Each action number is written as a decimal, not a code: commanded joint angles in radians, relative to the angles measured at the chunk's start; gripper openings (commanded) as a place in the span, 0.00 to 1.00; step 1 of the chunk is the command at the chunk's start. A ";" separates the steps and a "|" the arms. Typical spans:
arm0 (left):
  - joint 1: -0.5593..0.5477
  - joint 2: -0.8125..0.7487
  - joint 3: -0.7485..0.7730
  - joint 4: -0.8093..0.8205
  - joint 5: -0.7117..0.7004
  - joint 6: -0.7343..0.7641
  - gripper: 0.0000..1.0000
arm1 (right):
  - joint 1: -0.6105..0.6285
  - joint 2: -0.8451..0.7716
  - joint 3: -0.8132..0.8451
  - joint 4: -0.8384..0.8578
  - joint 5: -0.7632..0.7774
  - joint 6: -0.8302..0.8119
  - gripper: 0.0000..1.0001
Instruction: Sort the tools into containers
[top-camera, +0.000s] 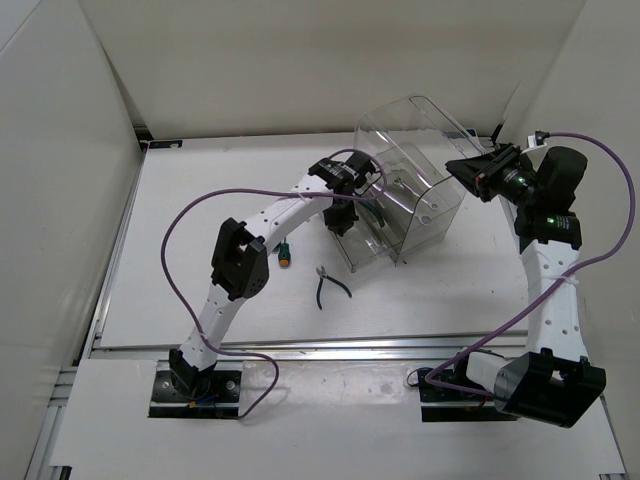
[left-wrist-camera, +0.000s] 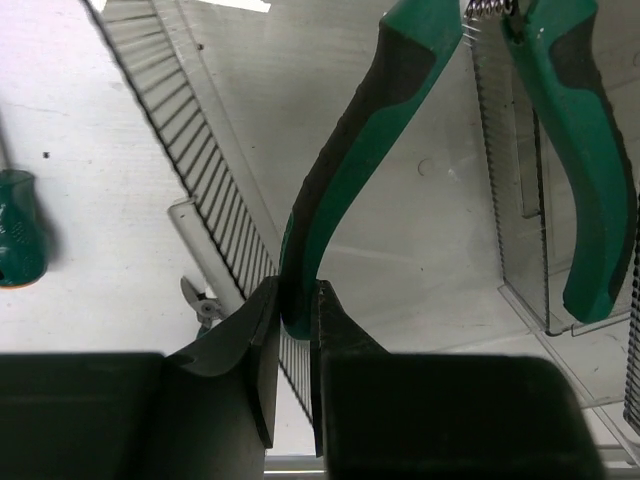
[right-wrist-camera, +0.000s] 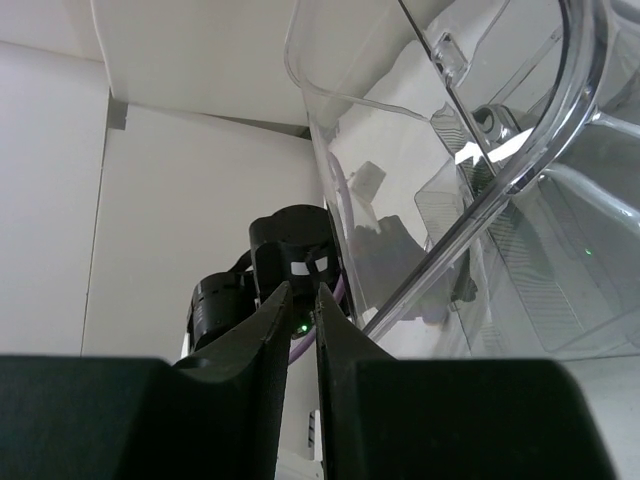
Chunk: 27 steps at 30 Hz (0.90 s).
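Note:
My left gripper (top-camera: 345, 215) (left-wrist-camera: 297, 310) is shut on one handle of the green-and-black pliers (left-wrist-camera: 350, 170), which hang over the front compartment of the clear plastic container (top-camera: 430, 205) (left-wrist-camera: 215, 215). The pliers' other handle (left-wrist-camera: 580, 150) hangs free. My right gripper (top-camera: 460, 168) (right-wrist-camera: 302, 305) is at the container's upper right rim. Its jaws stand almost together, and the clear edge of the raised lid (right-wrist-camera: 320, 150) runs down into them. A green-and-orange screwdriver (top-camera: 286, 255) (left-wrist-camera: 18, 240) and small dark-handled cutters (top-camera: 330, 285) (left-wrist-camera: 203, 305) lie on the table.
White walls close in the table on the left, back and right. A metal rail (top-camera: 300, 345) runs along the near edge. Purple cables (top-camera: 175, 250) loop from both arms. The left arm stretches across the middle of the table towards the container.

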 joint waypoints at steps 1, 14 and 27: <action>-0.005 -0.015 0.057 0.026 0.037 0.014 0.10 | 0.001 -0.004 0.031 0.052 -0.009 0.002 0.19; 0.003 -0.058 0.057 0.096 0.069 0.013 0.72 | 0.000 -0.010 0.026 0.061 -0.009 0.008 0.21; 0.033 -0.493 -0.339 0.320 -0.222 0.166 0.75 | 0.001 -0.010 0.019 0.084 -0.014 0.032 0.21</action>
